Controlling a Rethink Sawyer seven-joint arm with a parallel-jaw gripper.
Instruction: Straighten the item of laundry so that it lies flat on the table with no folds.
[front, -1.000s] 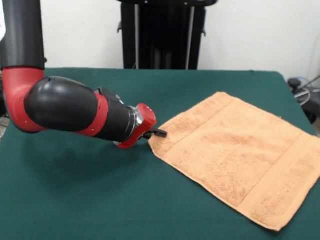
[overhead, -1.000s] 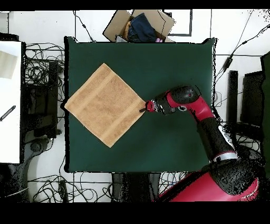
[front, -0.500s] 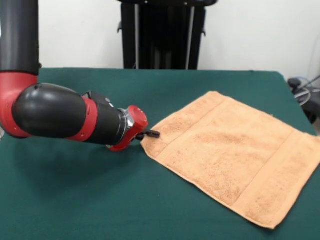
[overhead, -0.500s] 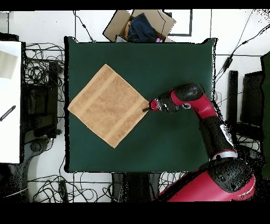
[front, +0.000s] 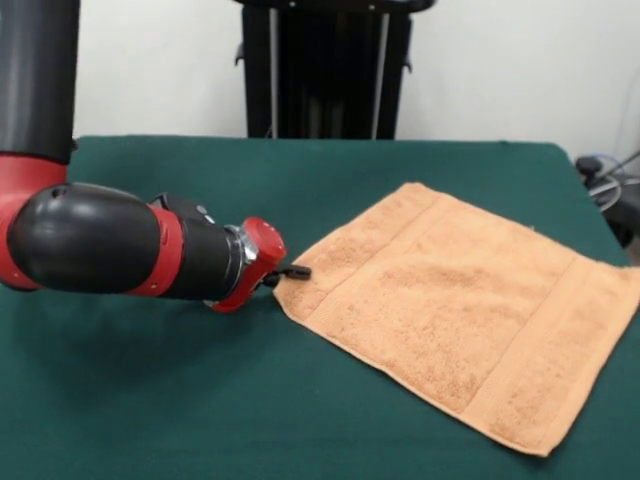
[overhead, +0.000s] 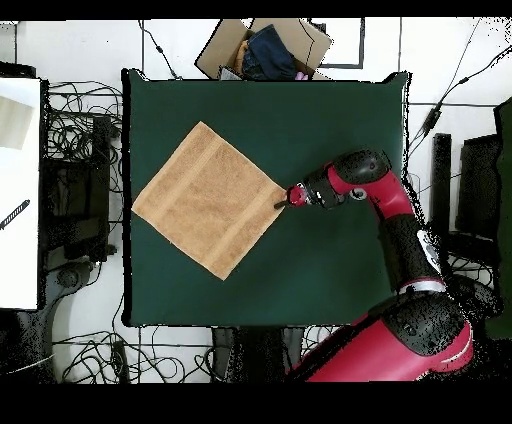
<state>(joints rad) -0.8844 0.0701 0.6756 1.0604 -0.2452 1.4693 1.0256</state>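
One towel corner at tool tip, towel flat on table.

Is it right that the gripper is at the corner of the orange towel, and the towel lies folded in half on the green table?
Not quite. The gripper is at the towel's corner, but the overhead view shows the towel spread open as a full square on the green table, not folded in half.

Off-table clutter
Open cardboard box w/ dark clothing; cables on floor; black stand behind.
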